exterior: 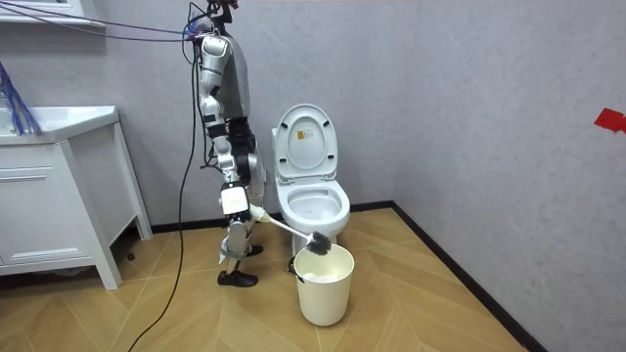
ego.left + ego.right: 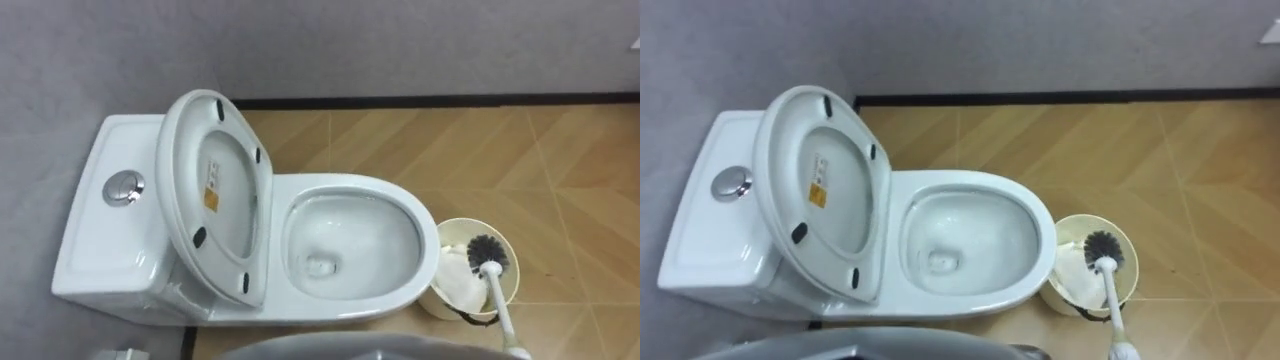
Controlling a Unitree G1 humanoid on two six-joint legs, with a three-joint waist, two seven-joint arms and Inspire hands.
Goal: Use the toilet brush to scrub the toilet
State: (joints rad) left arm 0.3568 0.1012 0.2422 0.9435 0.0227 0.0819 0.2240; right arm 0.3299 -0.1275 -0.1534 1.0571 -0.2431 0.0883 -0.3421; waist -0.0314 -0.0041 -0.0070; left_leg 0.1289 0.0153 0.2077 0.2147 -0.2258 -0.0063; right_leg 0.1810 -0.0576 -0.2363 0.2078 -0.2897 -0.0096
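Farthest from the fingers, out at the robot's left, is the cistern with its round chrome flush button. The raised lid and seat lean back over the cistern. Nearer the fingers is the open bowl, white and glossy, holding a small pool of water at its bottom. Nearer again, just beside the front of the bowl on the wooden floor, stands a round cream bin. It has crumpled white paper or lining inside. The toilet brush is at this bin, not in the toilet. Its dark bristle head is over the bin's mouth, on the side towards the fingers. Whether it touches the paper cannot be told. The white handle slants away from the head, down and to the right, back to the hand. In the room view the robot stands upright beside the toilet, between it and a white cabinet at the room view's left. The right arm hangs down along the body. The right hand is low, at about thigh height, and its fingers are closed round the end of the handle. From there the brush reaches out and slightly down, and the head ends at the rim of the bin.
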